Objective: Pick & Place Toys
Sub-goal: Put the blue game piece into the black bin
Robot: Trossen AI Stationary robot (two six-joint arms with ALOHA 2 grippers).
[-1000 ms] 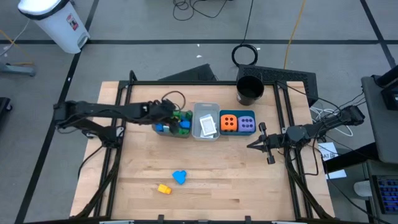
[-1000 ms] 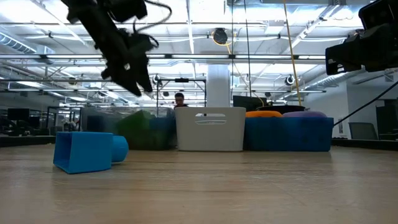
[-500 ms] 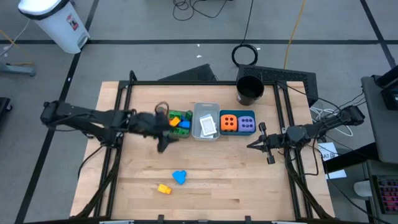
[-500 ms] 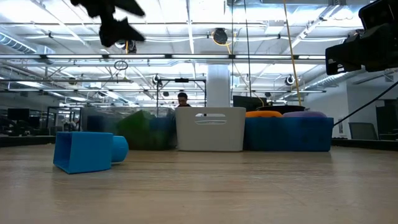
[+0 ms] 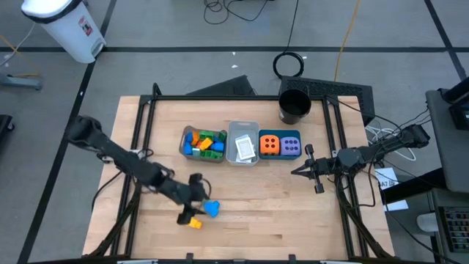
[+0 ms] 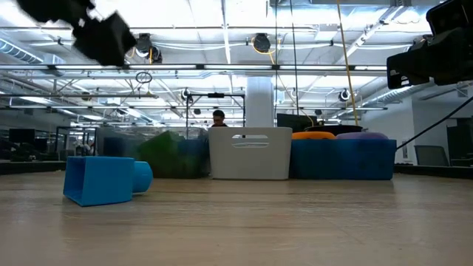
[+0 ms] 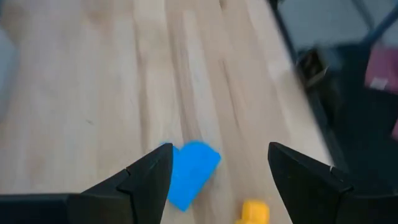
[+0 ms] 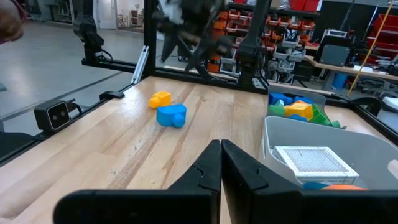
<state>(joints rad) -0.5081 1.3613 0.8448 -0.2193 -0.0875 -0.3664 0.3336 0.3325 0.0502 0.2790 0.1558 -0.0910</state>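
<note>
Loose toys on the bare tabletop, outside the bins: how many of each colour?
Blue toy: 1
Yellow toy: 1
Total: 2

Wooden table (image 5: 278, 213) carried three bins in row near far edge: clear bin (image 5: 203, 143), grey bin (image 5: 242, 142), teal bin (image 5: 279, 144). Black cup (image 5: 294, 106) stood behind. Blue brick (image 5: 212, 209) and yellow brick (image 5: 193, 222) lay near front.
</note>
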